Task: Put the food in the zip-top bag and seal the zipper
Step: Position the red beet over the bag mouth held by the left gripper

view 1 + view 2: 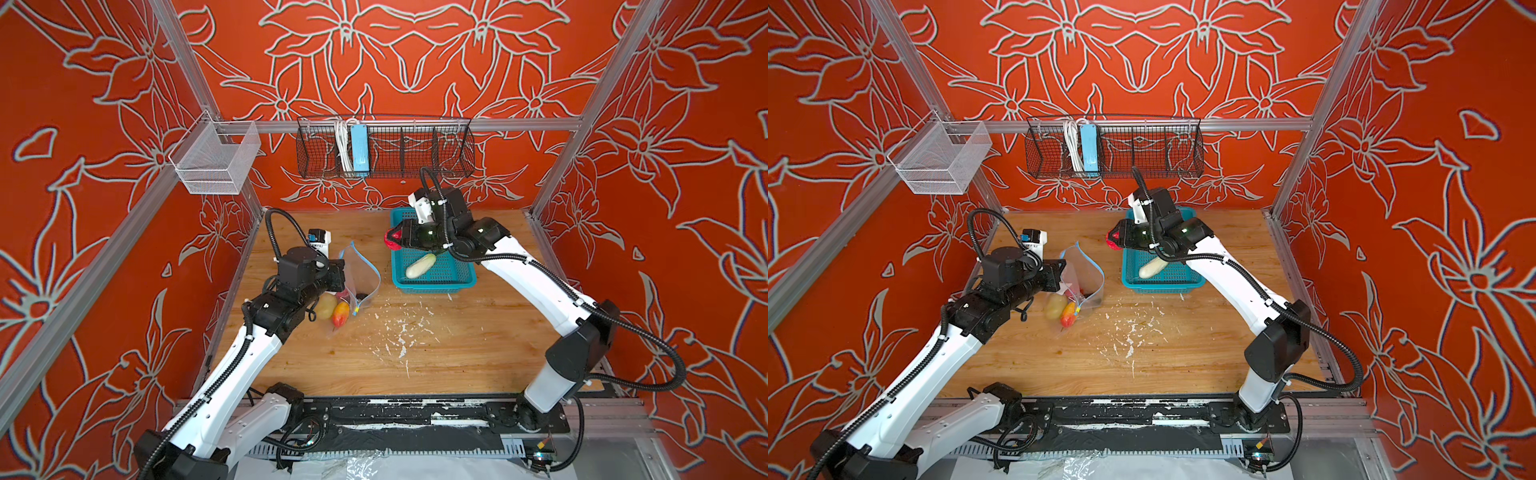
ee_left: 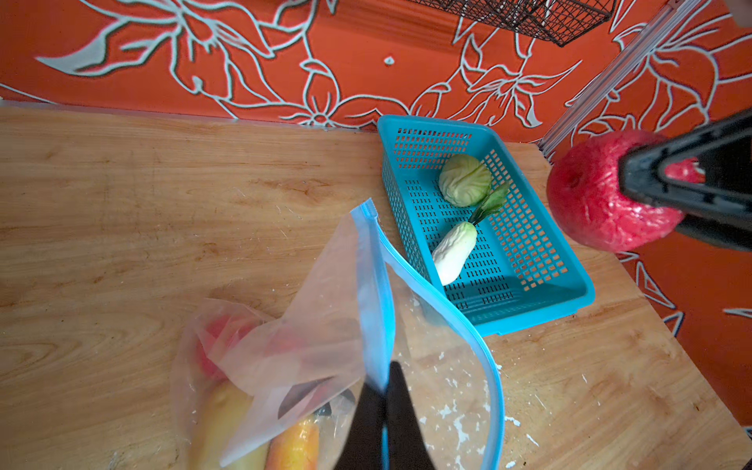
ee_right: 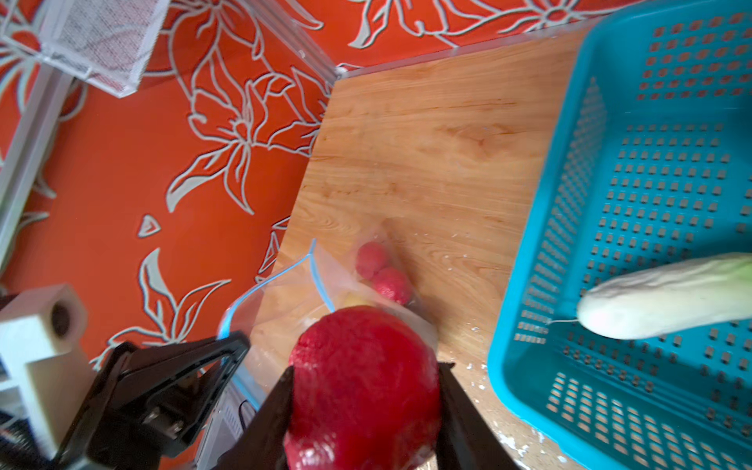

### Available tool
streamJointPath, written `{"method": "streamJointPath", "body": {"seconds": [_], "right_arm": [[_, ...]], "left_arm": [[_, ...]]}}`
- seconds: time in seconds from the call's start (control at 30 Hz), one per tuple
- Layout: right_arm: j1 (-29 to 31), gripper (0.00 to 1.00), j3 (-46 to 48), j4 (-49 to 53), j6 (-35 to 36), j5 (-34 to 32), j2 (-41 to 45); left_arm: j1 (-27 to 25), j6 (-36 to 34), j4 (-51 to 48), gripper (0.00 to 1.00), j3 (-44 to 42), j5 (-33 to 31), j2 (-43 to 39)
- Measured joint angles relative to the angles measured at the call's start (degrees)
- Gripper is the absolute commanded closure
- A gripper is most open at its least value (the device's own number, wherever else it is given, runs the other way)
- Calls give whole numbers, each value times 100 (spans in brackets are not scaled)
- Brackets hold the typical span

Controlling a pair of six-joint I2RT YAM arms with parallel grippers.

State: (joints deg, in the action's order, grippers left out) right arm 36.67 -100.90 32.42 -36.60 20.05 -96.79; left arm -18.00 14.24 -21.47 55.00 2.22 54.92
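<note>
Clear crinkly film: in a top view the zip-top bag (image 1: 360,270) stands propped on the worktop (image 1: 478,353), mouth gaping because the left hand (image 1: 340,276) lifts one lip. Left wrist view: that hand's fingers (image 2: 366,427), pressed together, pinch the light-blue zipper (image 2: 376,309); beyond them a ribbed cabbage (image 2: 464,180) and leafy-topped white radish (image 2: 453,252) lie in the perforated teal basket (image 2: 537,315). Right wrist view: the right hand (image 3: 365,372) clamps a round, pebbled red fruit (image 3: 358,337), the bag mouth just beyond it, presumably for dropping in.
</note>
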Motion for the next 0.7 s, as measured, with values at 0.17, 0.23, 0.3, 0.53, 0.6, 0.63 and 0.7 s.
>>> {"method": "streamJointPath", "body": {"seconds": [0.17, 0.23, 0.3, 0.53, 0.6, 0.63, 0.7], "right_arm": [[197, 64, 0, -122, 37, 59, -17], [251, 64, 0, -155, 42, 57, -39], [319, 64, 0, -173, 48, 52, -66], [601, 64, 0, -186, 120, 33, -236], [669, 64, 0, -203, 138, 33, -264], [702, 64, 2, -229, 146, 31, -264], [772, 64, 2, -310, 166, 20, -264]], "left_arm": [[0, -15, -52, 100, 105, -13, 0], [0, -15, -63, 100, 105, -13, 0], [0, -15, -79, 100, 105, -13, 0], [0, -15, -79, 100, 105, -13, 0], [2, -15, -81, 100, 105, -13, 0], [0, -15, -83, 100, 105, -13, 0], [0, -15, -92, 100, 105, -15, 0]]}}
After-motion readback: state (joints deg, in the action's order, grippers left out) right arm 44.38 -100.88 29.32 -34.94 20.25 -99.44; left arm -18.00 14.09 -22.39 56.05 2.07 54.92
